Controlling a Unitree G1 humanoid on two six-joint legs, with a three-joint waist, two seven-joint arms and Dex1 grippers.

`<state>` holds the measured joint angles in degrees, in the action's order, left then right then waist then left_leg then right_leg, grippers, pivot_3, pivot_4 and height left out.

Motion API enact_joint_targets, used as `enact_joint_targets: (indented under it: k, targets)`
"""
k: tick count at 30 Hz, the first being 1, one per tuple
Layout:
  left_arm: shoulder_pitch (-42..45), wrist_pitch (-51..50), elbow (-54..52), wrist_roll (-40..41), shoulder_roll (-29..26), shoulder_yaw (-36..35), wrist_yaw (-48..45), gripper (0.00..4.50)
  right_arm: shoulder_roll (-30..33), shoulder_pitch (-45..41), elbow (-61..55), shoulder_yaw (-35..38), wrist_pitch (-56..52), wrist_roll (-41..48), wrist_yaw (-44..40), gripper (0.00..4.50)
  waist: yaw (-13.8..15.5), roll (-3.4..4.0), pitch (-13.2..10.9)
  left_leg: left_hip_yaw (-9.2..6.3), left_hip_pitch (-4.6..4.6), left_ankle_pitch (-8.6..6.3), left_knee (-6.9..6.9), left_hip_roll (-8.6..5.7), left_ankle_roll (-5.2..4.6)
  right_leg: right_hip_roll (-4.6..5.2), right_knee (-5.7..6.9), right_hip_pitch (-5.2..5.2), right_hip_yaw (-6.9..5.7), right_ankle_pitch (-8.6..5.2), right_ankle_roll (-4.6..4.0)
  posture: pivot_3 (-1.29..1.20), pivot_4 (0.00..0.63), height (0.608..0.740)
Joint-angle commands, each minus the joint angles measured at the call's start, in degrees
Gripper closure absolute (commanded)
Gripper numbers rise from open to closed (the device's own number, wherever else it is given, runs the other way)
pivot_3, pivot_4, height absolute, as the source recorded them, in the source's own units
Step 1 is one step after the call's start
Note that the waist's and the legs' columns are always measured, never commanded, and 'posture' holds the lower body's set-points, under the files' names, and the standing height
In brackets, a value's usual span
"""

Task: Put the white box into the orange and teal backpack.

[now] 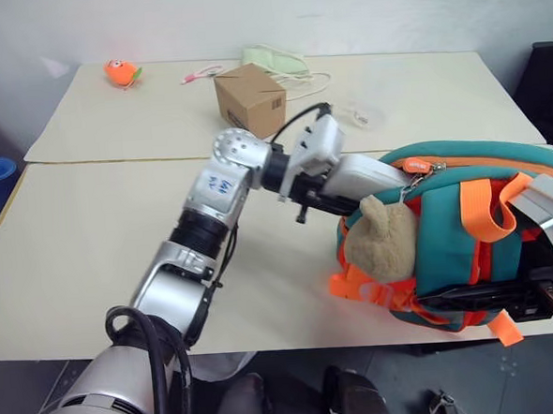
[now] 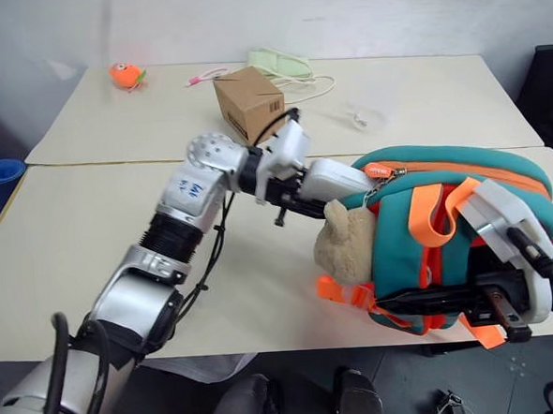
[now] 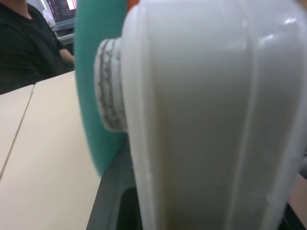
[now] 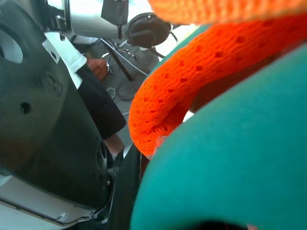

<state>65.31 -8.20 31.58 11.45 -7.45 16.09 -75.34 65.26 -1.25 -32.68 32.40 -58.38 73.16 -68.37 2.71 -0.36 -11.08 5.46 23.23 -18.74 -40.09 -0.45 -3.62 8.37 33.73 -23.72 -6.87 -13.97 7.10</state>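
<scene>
White box [image 1: 364,176] is gripped at its rear end by left gripper [image 1: 325,196], jaws partly open around it, nose already at the teal mouth of the orange and teal backpack [image 1: 466,242] on the table [image 1: 72,248]. Right gripper [image 2: 544,280] is clamped shut on an orange strap [image 2: 427,218]. Risks judged: box snagged on zipper edge or plush toy [image 1: 382,243]; strap slipped, opening collapsed.

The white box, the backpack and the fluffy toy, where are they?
white box [image 1: 367,175], left eye view: its flat top face.
backpack [image 1: 461,155], left eye view: its teal top.
fluffy toy [image 1: 382,243], left eye view: its beige body.
</scene>
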Motion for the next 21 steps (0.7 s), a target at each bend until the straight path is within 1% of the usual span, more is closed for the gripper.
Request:
enact_joint_targets:
  k: [1, 3, 4, 5, 7, 9, 12, 14, 16, 18, 20, 21]
  targets:
    - [-0.2, -0.6, -1.6, -3.6, 5.4, 3.2, 6.5, 2.31, -1.1, 0.3, -0.1, -0.5, 1.8, -1.1, 1.1, 4.50, 0.2, 0.00, 0.0, -0.01, -0.02, 0.00, 0.00, 0.01, 0.01, -0.01, 0.01, 0.01, -0.01, 0.00, 0.00, 0.00, 0.150, 0.740]
    - [-0.3, -0.1, -2.0, -5.1, 5.9, 2.8, 9.5, 1.66, -1.8, 0.4, -0.2, -0.9, 2.3, -1.6, 2.2, 4.50, 0.3, 0.00, 0.0, -0.02, -0.02, 0.02, -0.01, 0.00, 0.01, 0.00, 0.01, 0.01, -0.02, 0.00, 0.00, 0.00, 0.150, 0.740]
    - [-0.4, -0.4, -2.6, -5.1, 5.2, 1.7, 10.7, 1.44, -2.1, 0.7, -0.3, -0.8, 2.4, -1.7, 2.7, 4.50, 0.2, 0.00, 0.0, -0.01, -0.02, 0.02, -0.02, 0.00, 0.01, 0.02, 0.00, 0.01, -0.02, 0.00, 0.00, 0.00, 0.150, 0.740]
    - [-0.6, -1.3, -3.7, -4.5, 3.8, 0.1, 11.5, 1.12, -2.4, 1.2, -0.6, -0.6, 2.5, -1.8, 3.2, 4.50, 0.0, 0.00, 0.0, -0.01, -0.03, 0.02, -0.02, 0.01, 0.00, 0.08, -0.09, 0.01, 0.01, 0.01, -0.02, 0.00, 0.150, 0.740]
    - [-2.2, -5.7, -7.9, 0.1, -0.4, -3.8, 8.7, 0.55, -3.0, 2.5, -1.1, 0.4, 2.4, -1.4, 4.0, 4.50, -0.5, 0.02, 0.0, 0.01, -0.06, 0.02, 0.01, 0.08, 0.04, 0.14, -0.16, 0.00, 0.06, 0.01, -0.03, 0.00, 0.150, 0.740]
    - [-3.8, -10.7, -12.1, 4.8, -3.7, -6.5, 5.5, 0.55, -3.4, 3.6, -1.5, 1.3, 2.4, -0.6, 4.6, 4.50, -1.3, 0.05, 0.0, -0.01, -0.09, 0.05, 0.07, 0.21, 0.16, 0.11, 0.02, -0.01, 0.04, 0.02, -0.13, 0.00, 0.150, 0.740]
    - [-5.0, -24.4, -17.6, 15.2, -12.2, -11.6, -2.4, 0.55, -4.3, 5.6, -2.6, 2.2, 2.7, -0.1, 5.8, 4.50, -1.4, 0.07, 0.0, -0.04, -0.09, 0.07, 0.08, 0.24, 0.24, 0.04, 0.07, -0.03, -0.01, -0.01, -0.19, 0.00, 0.150, 0.740]
    - [-5.5, -29.5, -20.5, 18.8, -15.3, -12.6, -4.3, 0.55, -4.6, 6.4, -3.2, 2.5, 2.9, 0.2, 6.4, 4.50, -1.3, 0.07, 0.0, -0.05, -0.09, 0.08, 0.06, 0.20, 0.24, -0.15, 0.08, -0.01, -0.04, -0.02, -0.19, 0.00, 0.150, 0.740]
    - [-6.1, -34.7, -24.9, 22.0, -16.9, -12.8, -3.8, 0.55, -4.9, 6.8, -3.7, 2.7, 3.0, 0.7, 7.1, 4.50, -1.0, 0.07, 0.0, -0.07, -0.10, 0.08, 0.02, 0.16, 0.21, -0.16, 0.07, 0.05, -0.03, -0.01, -0.18, 0.00, 0.150, 0.740]
    - [-6.5, -37.7, -27.5, 23.9, -17.3, -12.9, -2.6, 0.55, -5.0, 7.0, -3.8, 2.7, 3.1, 0.9, 7.5, 4.50, -0.4, 0.07, 0.0, -0.20, -0.10, 0.09, -0.05, 0.06, 0.13, -0.06, 0.02, 0.20, 0.01, 0.01, -0.14, 0.00, 0.150, 0.740]
    - [-7.7, -39.7, -31.7, 23.3, -16.8, -10.1, 0.0, 0.55, -5.0, 6.7, -3.8, 2.4, 3.2, 1.1, 8.2, 4.50, -0.3, 0.07, 0.0, -0.21, -0.11, 0.09, -0.08, 0.00, 0.08, 0.01, -0.01, 0.25, 0.11, 0.05, -0.07, 0.00, 0.150, 0.740]
    - [-8.1, -39.0, -32.7, 21.0, -15.7, -8.0, 2.6, 0.55, -5.0, 6.5, -3.8, 2.2, 3.2, 1.4, 8.6, 4.50, -0.2, 0.07, 0.0, -0.20, -0.11, 0.09, -0.08, -0.01, 0.07, 0.02, -0.02, 0.24, 0.19, 0.06, -0.06, 0.00, 0.150, 0.740]
